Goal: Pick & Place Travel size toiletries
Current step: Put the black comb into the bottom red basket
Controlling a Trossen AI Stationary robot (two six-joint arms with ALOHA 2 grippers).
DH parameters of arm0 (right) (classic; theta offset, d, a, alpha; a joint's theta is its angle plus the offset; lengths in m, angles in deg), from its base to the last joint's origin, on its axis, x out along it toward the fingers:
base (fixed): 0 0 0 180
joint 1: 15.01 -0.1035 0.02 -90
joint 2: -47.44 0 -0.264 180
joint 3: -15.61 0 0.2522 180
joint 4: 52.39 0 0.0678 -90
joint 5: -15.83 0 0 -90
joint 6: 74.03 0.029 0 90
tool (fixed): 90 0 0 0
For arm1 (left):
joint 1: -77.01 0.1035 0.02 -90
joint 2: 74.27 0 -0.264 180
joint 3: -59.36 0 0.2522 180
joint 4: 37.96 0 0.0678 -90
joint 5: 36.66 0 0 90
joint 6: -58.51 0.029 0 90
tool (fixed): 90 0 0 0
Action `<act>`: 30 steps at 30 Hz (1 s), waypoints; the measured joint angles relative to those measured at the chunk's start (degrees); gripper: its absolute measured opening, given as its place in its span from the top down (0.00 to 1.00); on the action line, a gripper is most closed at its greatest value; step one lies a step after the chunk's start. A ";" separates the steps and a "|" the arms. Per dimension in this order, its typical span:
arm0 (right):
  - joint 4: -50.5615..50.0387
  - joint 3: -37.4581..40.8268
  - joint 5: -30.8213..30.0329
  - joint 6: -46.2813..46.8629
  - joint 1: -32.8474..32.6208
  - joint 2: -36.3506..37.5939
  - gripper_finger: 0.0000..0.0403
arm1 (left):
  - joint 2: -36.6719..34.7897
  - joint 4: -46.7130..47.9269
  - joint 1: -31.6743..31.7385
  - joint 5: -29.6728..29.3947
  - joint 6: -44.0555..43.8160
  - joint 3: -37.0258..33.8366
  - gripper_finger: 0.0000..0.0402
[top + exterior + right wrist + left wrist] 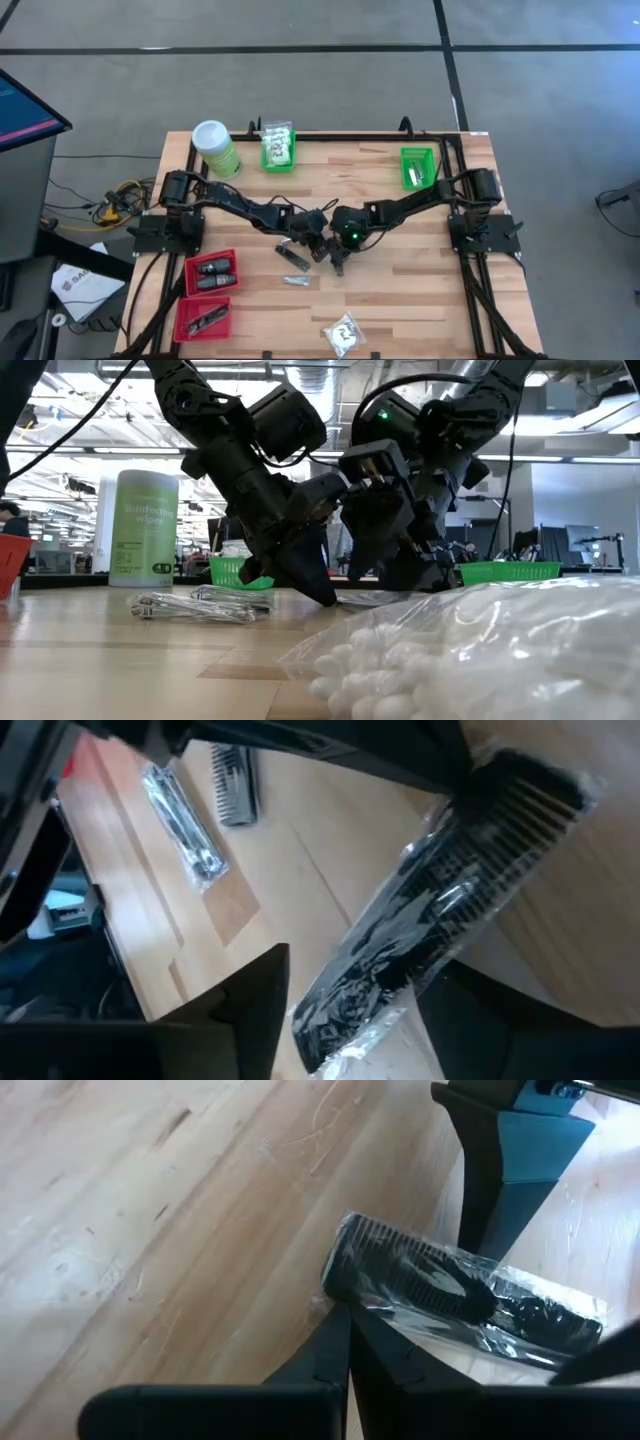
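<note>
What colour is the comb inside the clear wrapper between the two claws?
Black. The comb shows best in the right wrist view, sealed in glossy clear plastic.

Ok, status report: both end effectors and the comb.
Left end effector shut on wrapped comb. Right end effector open, straddling it. Silvery sachet lies apart, not blocking.

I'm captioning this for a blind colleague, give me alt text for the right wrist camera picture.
A black comb in clear wrapping lies slanted across a pale wooden table, between the right end effector's two dark open fingers. Farther off lie a second comb and a slim silvery packet.
</note>
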 joint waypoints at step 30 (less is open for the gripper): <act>-11.54 0.04 -4.03 -8.86 3.95 15.35 0.99 | -17.00 6.08 -2.15 -4.14 9.11 -0.36 1.00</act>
